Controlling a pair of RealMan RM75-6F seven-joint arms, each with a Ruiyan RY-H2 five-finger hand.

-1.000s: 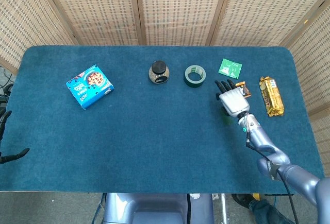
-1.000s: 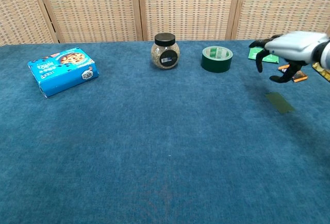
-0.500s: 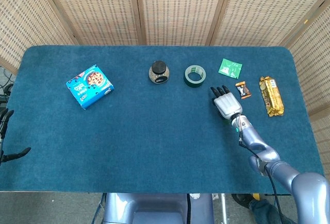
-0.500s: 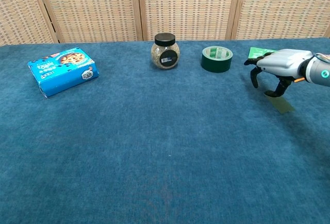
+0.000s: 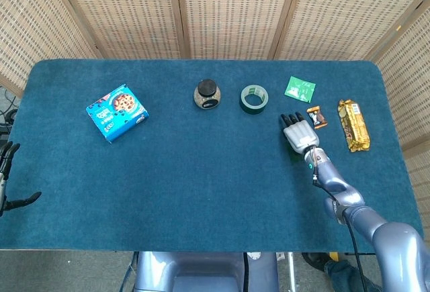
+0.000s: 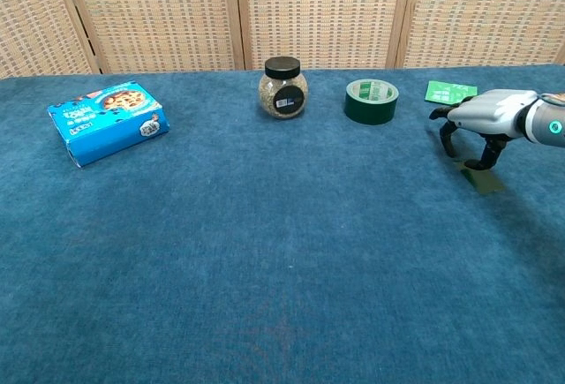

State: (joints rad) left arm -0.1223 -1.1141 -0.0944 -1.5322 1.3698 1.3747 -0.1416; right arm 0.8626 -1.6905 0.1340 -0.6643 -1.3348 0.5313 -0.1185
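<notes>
Directly beneath the right hand (image 6: 481, 123) lay a flat dark green packet (image 6: 482, 178), its fingers (image 6: 448, 139) curled downward, apart and holding nothing. It looked light, thin and limp, hard to lift off cloth; pinching one edge seemed best.

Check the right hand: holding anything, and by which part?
Nothing is held. The right hand is down at a flat dark packet on the table, fingers curled down and apart. The left hand at the table's edge holds nothing either.
</notes>
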